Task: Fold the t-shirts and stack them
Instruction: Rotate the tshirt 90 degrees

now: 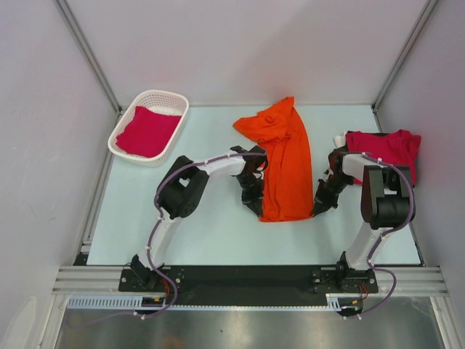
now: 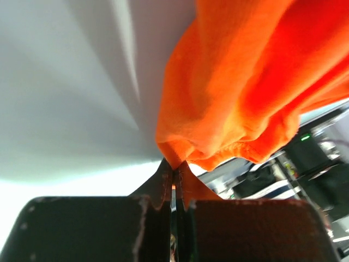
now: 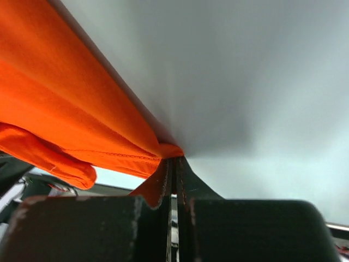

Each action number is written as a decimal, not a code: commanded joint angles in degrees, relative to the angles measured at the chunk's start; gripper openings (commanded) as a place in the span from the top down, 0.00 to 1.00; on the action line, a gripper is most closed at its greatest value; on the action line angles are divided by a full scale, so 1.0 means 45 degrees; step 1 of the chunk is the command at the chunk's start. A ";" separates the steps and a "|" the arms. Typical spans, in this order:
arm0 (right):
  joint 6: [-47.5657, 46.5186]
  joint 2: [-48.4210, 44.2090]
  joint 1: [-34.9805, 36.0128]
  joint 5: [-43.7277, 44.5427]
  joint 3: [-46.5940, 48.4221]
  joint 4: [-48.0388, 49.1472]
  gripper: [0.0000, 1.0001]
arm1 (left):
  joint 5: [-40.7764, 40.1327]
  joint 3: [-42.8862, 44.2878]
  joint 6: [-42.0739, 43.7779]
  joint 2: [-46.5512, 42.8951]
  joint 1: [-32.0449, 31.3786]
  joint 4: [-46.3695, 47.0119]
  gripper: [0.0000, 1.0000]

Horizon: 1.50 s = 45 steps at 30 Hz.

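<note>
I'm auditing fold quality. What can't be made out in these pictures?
Top view: the orange t-shirt covers its own lower layers, so the fold count is hidden.
Top view: the right arm covers part of the right red t-shirt.
Top view: the left red t-shirt in the basket is too small to judge folds.
Wrist views: beyond the left tool and right tool, frame edges cut the cloth off.

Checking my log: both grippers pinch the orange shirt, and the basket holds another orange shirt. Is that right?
No: the top view shows the basket holds a red shirt. The left gripper and right gripper do pinch the orange shirt.
</note>
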 commanded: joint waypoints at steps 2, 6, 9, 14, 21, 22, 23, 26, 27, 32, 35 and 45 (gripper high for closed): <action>0.0235 -0.0792 0.1092 0.0157 -0.1014 -0.1015 1.00 | -0.0289 -0.2131 0.1394 -0.1977 -0.0023 -0.1804 1.00; 0.0333 -0.1027 0.1543 0.0410 -0.1307 -0.1288 1.00 | -0.0093 -0.4802 0.1688 -0.3014 -0.0062 -0.1745 1.00; 0.0352 -0.1066 0.1816 0.0372 -0.1678 -0.1367 1.00 | 0.0044 -0.6600 0.1728 -0.3873 -0.0102 -0.1531 1.00; 0.0470 -0.0969 0.2091 0.0352 -0.2206 -0.1289 1.00 | 0.0122 -0.7604 0.1903 -0.4207 -0.0121 -0.1237 1.00; 0.0100 -0.0092 0.2598 -0.0876 -0.2128 -0.1602 1.00 | 0.0161 -0.6766 0.2060 -0.4031 -0.0141 -0.1393 0.12; 0.0099 -0.0032 0.2850 -0.0956 -0.2089 -0.1621 1.00 | 0.0181 -0.6706 0.2137 -0.4051 -0.0121 -0.1413 0.13; 0.0137 -0.0012 0.2949 -0.0995 -0.2050 -0.1621 1.00 | 0.0181 -0.6590 0.2177 -0.4051 -0.0121 -0.1471 0.16; 0.0216 -0.0050 0.3243 -0.1209 -0.1739 -0.1660 0.99 | 0.0219 -0.6004 0.2489 -0.3837 -0.0121 -0.1783 0.19; 0.0197 0.0027 0.3263 -0.1481 -0.1486 -0.1718 0.97 | 0.0259 -0.5674 0.2548 -0.3759 -0.0121 -0.1900 0.12; -0.0466 -0.0283 0.3322 -0.1816 -0.0431 -0.3003 0.44 | -0.0267 -0.4774 0.2763 -0.3914 -0.0063 -0.2662 0.00; -0.0681 -0.0850 0.3263 -0.1503 0.0390 -0.3921 0.25 | -0.0541 -0.4304 0.2861 -0.4090 0.0015 -0.2956 0.00; -0.1190 -0.1163 0.2601 -0.1542 0.0900 -0.4298 0.00 | -0.0717 -0.3640 0.2959 -0.3622 0.0132 -0.2742 0.00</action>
